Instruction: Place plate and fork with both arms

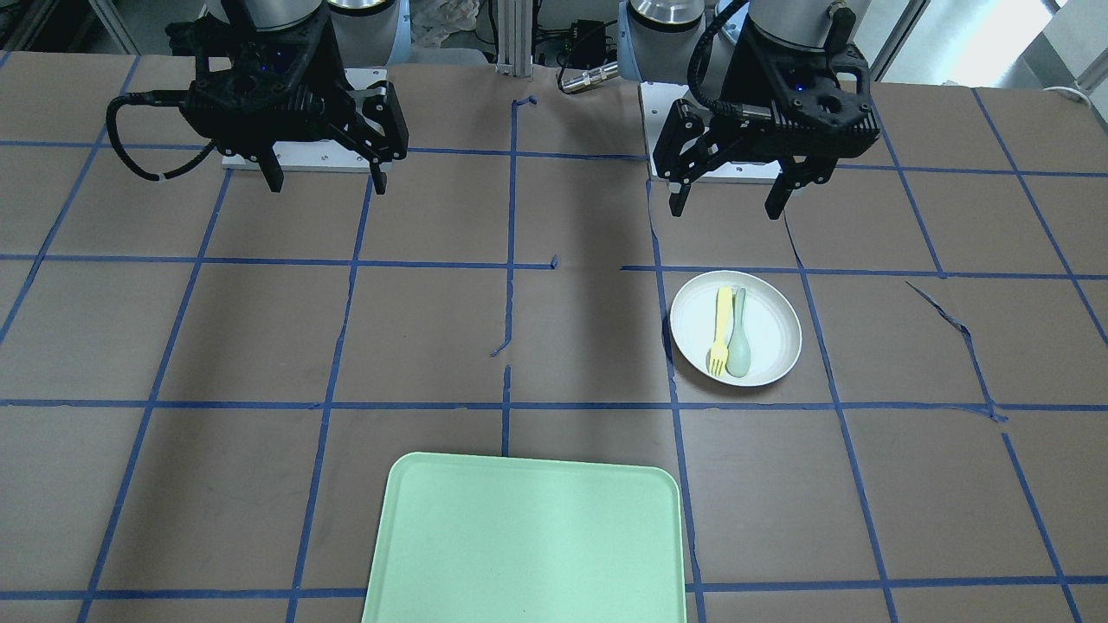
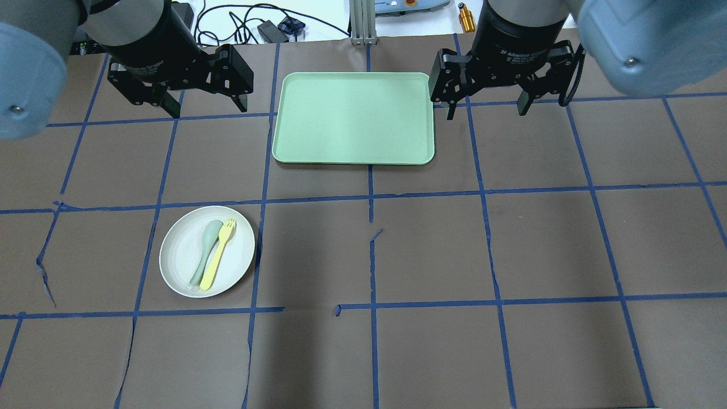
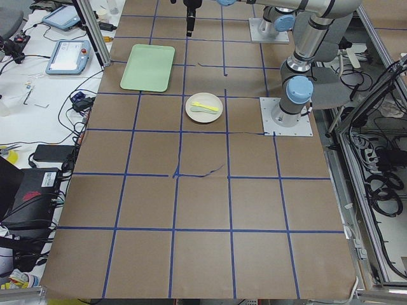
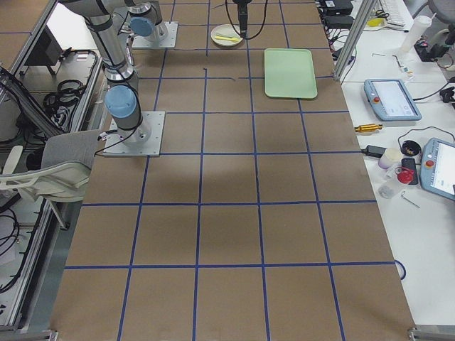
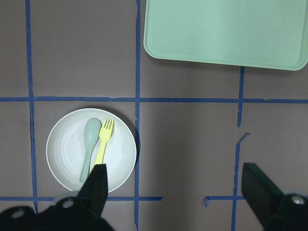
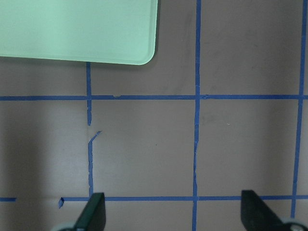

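Left gripper (image 2: 205,108): jaws wide apart, nothing between them, touching nothing. It hangs above the table (image 2: 431,250), on the far side of the plate as seen from the robot.

Right gripper (image 2: 487,111): jaws equally wide apart, empty, hanging over bare paper just off the tray's right edge.

Plate (image 2: 177,255): flat on the table on the robot's left side, inside one taped square, with its right rim just beside a blue tape line. It is well apart from both grippers.

Fork (image 2: 217,255): lies in the plate with its tines pointing away from the robot. It lies alongside a grey-green spoon (image 2: 203,255), the two touching or nearly so along their handles. The spoon is on the side nearer the table's left end.

Tray (image 2: 352,116): mint green, at the far middle of the table, lying between the two grippers in the overhead view.

Hard to see: the front-facing view cuts off the tray's near edge. Upper arms run out of frame in both close exterior views. In the side views the grippers are too small to judge. The right wrist view shows only a tray corner and taped paper.

Open room: bare brown paper lies between plate and tray, and the robot's right half of the table is open. The paper shows small tears along several tape lines.
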`<state>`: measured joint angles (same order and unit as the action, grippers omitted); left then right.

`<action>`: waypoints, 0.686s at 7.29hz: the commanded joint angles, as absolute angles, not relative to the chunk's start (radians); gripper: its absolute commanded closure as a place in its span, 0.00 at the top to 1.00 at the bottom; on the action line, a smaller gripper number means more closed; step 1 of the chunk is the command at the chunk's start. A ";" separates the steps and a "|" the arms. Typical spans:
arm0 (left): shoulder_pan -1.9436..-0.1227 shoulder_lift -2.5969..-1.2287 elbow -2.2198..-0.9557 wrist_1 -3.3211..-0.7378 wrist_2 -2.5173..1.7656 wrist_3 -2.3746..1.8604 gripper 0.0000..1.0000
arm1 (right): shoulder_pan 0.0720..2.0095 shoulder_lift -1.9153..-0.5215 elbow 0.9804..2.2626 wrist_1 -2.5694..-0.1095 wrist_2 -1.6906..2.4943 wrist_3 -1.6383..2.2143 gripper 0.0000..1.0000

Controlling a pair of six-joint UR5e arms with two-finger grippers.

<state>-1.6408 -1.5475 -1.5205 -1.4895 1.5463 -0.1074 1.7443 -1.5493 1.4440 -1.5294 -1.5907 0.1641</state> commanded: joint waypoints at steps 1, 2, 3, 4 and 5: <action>-1.641 -1.552 -1.516 -1.489 1.546 -0.107 1.00 | 1.744 -1.549 1.443 -1.529 -1.592 0.164 1.00; -1.643 -1.545 -1.532 -1.485 1.546 -0.107 1.00 | 1.744 -1.549 1.443 -1.529 -1.592 0.164 1.00; -1.637 -1.552 -1.526 -1.480 1.546 -0.109 1.00 | 1.744 -1.549 1.443 -1.529 -1.592 0.164 1.00; -1.625 -1.565 -1.529 -1.448 1.543 -0.120 1.00 | 1.741 -1.549 1.445 -1.529 -1.592 0.164 1.00; -1.583 -1.581 -1.549 -1.415 1.548 -0.124 1.00 | 1.741 -1.549 1.447 -1.529 -1.592 0.164 1.00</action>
<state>-1.6179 -1.5644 -1.5338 -1.4501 1.5454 -0.1172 1.7421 -1.5493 1.4449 -1.5294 -1.5922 0.1641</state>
